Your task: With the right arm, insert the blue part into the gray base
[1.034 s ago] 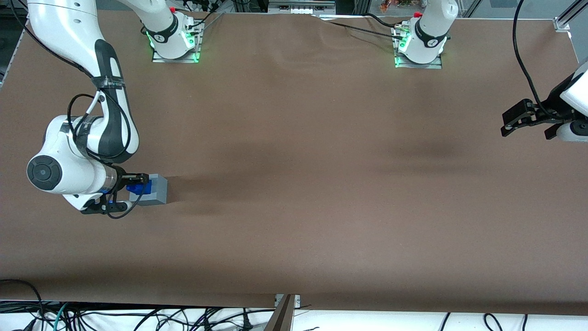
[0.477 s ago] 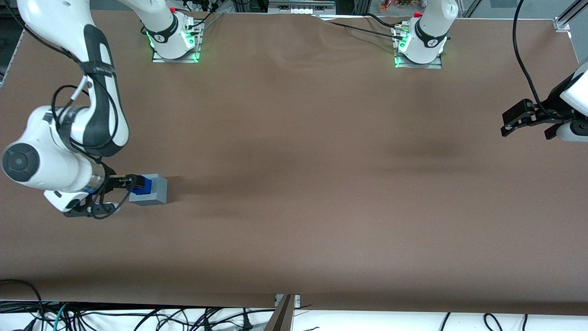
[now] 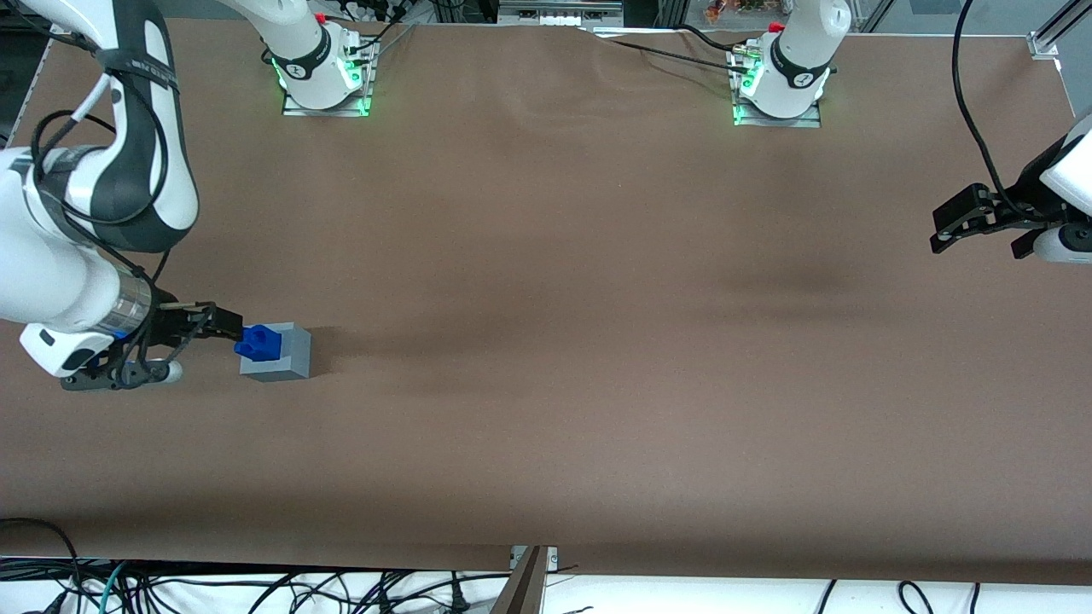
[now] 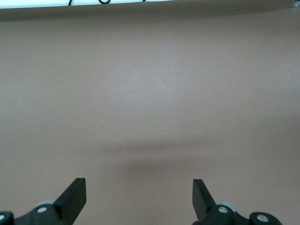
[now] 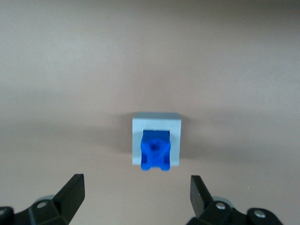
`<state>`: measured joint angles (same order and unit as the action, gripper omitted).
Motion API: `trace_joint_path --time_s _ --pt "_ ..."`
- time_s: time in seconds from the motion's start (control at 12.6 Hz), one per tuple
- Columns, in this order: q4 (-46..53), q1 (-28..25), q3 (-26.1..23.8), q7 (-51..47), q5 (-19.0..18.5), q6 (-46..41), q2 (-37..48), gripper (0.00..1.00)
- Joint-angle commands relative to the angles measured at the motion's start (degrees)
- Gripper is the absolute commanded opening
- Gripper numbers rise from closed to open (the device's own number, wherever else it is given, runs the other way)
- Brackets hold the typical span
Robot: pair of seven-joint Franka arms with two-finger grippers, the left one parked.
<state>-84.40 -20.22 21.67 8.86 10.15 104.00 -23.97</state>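
The gray base (image 3: 287, 352) stands on the brown table toward the working arm's end. The blue part (image 3: 258, 340) sits in the recess in its top, its knobby top sticking up and overhanging one edge. In the right wrist view the blue part (image 5: 155, 150) sits inside the gray base (image 5: 157, 123). The right arm (image 3: 81, 213) has risen nearly straight up. Its gripper (image 3: 217, 322) is open and empty, high above the base and clear of it. In the right wrist view the gripper (image 5: 136, 194) shows its two fingers spread wide with the base showing between them.
The brown table cloth (image 3: 546, 341) spreads toward the parked arm's end. Two arm mounts with green lights (image 3: 324, 81) (image 3: 776, 85) stand along the edge farthest from the front camera. Cables (image 3: 256, 588) lie below the near edge.
The gripper let go of the blue part, which stays in the gray base. The right arm rose nearly straight up from the base.
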Motion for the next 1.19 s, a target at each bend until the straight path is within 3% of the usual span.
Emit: trace_joint_path --time_s 0.0,0.32,0.48,0.72,1.11 --pt "5.51 0.0 -0.14 0.72 -1.69 -7.02 2.43 1.0" --pt "6.18 3.33 -0.93 0.46 -2.85 -7.15 7.25 1.0" --pt "4.0 6.4 -4.16 0.64 -3.2 -7.14 11.12 1.0" --pt "-0.05 12.47 -12.07 0.2 -9.16 -6.35 14.55 1.0" --pt "-3.42 14.15 -14.03 0.19 -11.29 -6.96 16.42 1.0"
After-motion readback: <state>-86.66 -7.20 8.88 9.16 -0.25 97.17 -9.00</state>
